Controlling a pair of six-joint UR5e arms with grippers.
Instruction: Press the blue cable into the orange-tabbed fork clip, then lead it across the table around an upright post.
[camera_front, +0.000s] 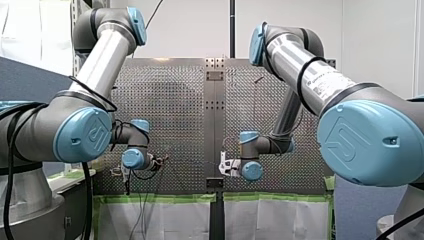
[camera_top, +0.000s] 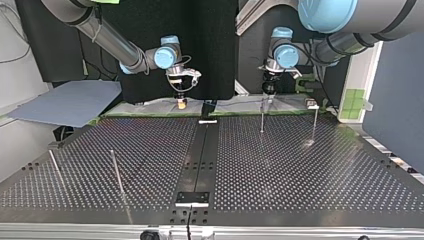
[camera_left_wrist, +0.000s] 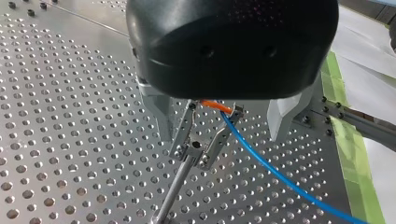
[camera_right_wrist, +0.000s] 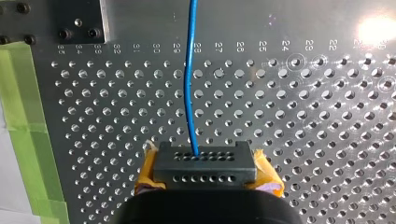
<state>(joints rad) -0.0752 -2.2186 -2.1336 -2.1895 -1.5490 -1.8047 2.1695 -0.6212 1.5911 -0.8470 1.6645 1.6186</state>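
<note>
In the left wrist view my left gripper (camera_left_wrist: 220, 137) stands open, its metal fingers (camera_left_wrist: 161, 119) on either side of the fork clip (camera_left_wrist: 198, 142) with the orange tab (camera_left_wrist: 215, 105). The blue cable (camera_left_wrist: 271, 170) leaves the clip's top and runs off over the plate. The clip sits on a thin post (camera_top: 262, 119) under my left gripper (camera_top: 268, 91) at the top view's right. In the right wrist view the blue cable (camera_right_wrist: 188, 93) enters a black perforated block (camera_right_wrist: 205, 163) clamped between the yellow pads (camera_right_wrist: 147, 173) of my right gripper (camera_right_wrist: 205, 176). That gripper (camera_top: 182, 103) hangs at the table's far edge.
A second upright post (camera_top: 314, 122) stands to the right of the clip post in the top view. Two more posts (camera_top: 116, 172) (camera_top: 55, 167) lean at that view's near left. A small black plate with a pale edge lies on the dark centre strip (camera_top: 200, 160). Green tape (camera_right_wrist: 28, 140) edges the plate.
</note>
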